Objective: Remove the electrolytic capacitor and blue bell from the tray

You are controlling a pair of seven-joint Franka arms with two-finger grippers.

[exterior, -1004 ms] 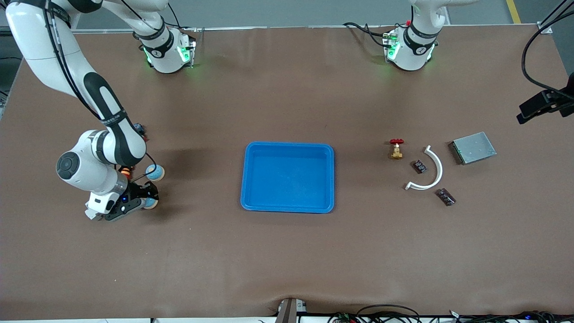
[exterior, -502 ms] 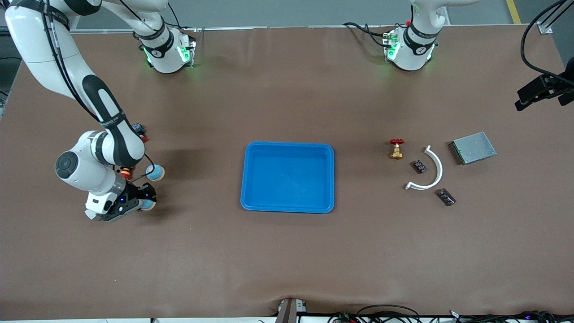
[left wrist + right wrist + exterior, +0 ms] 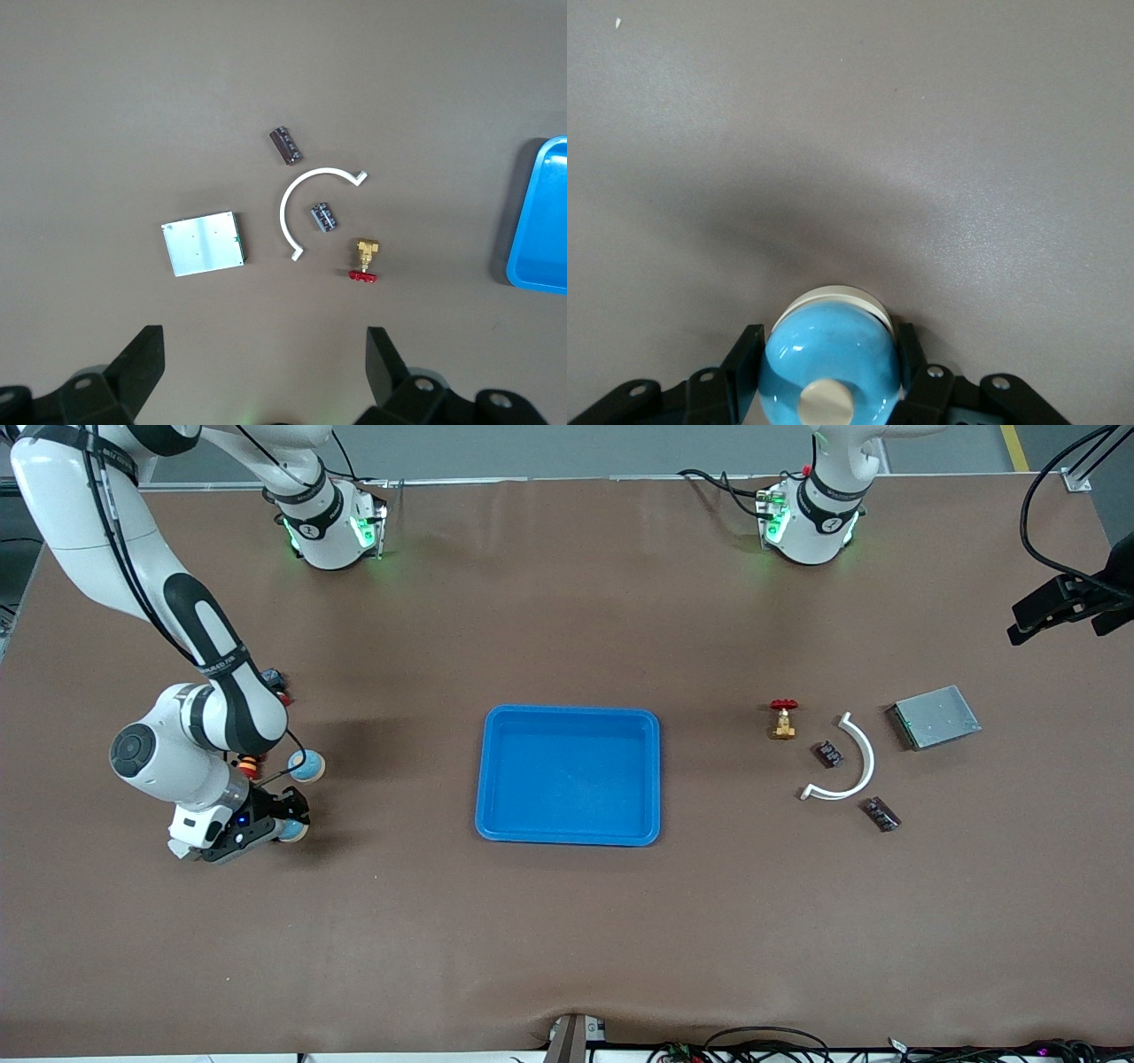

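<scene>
Brown table [image 3: 567, 921], tray [image 3: 568, 833] emptied: my right gripper [image 3: 288, 822] at frame left clamps the blue bell [image 3: 830, 359] for set-down; left gripper [image 3: 266, 367], upper right, waits wide.

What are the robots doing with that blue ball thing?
It is a blue bell. The right gripper is shut on it, low at the right arm's end of the table, well away from the blue tray, which now has nothing in it. A second blue bell sits on the table close by. The left gripper waits, open, high over the small parts at its own end, among them a white curved piece and a grey plate.
</scene>
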